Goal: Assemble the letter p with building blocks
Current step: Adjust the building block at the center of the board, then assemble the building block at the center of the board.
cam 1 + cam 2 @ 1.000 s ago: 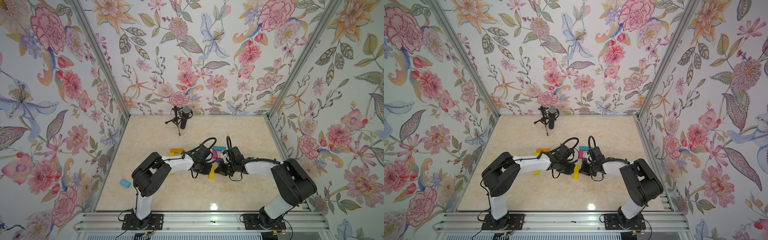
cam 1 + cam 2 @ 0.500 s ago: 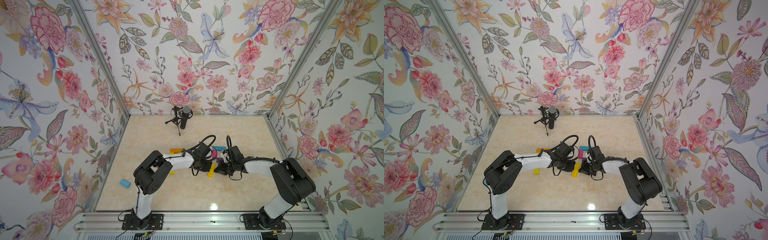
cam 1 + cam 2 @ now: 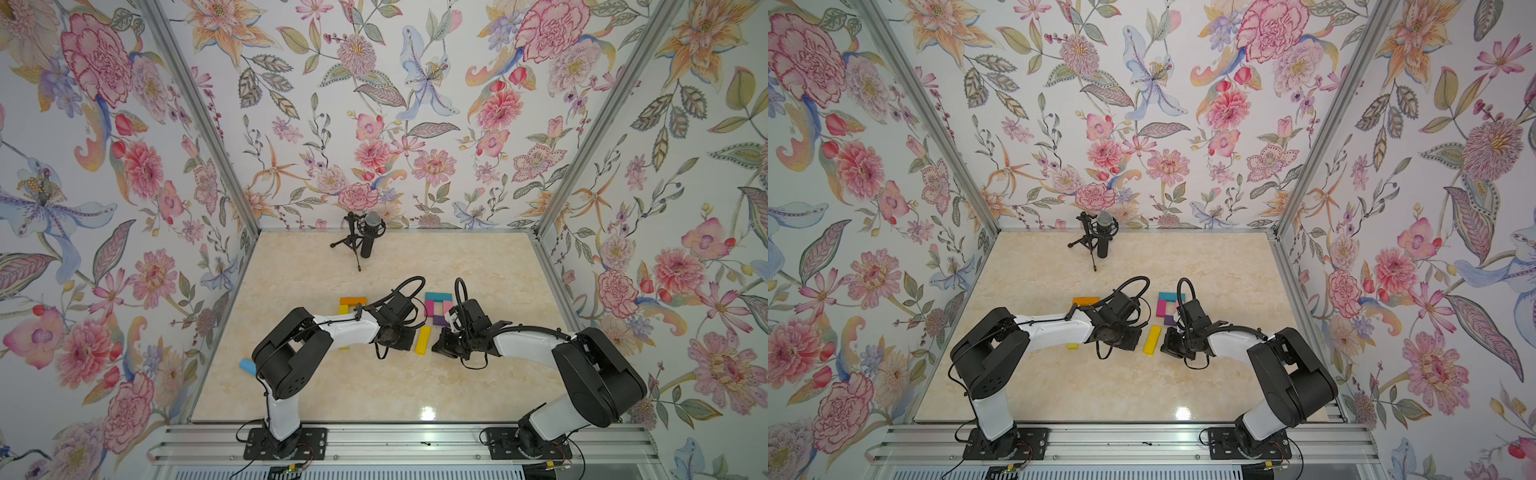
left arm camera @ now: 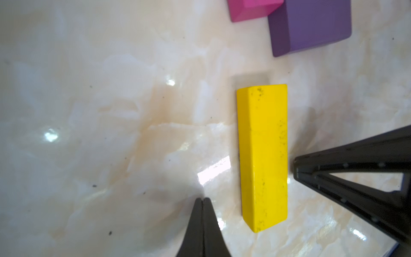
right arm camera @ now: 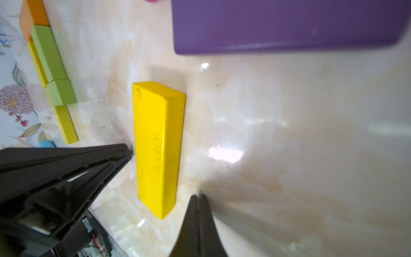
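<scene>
A long yellow brick (image 3: 423,340) (image 3: 1152,340) lies flat on the marble table, a small gap short of the purple brick (image 3: 438,320). The purple brick forms a small square loop with a teal (image 3: 437,296), a magenta (image 3: 429,308) and a pink brick (image 3: 447,306). My left gripper (image 4: 202,199) is shut and empty, low beside one long side of the yellow brick (image 4: 262,155). On the brick's opposite side my right gripper (image 5: 198,197) is shut and empty, close to the yellow brick (image 5: 158,144). Neither gripper holds anything.
To the left lie an orange brick (image 3: 353,300), lime green bricks (image 5: 49,51) and a yellow-green one (image 5: 64,124), partly under the left arm. A small blue piece (image 3: 246,366) sits by the left wall. A black microphone on its tripod (image 3: 365,239) stands at the back.
The yellow brick has slid slightly away from the front edge toward the loop. Both grippers stay shut on either side of it.
</scene>
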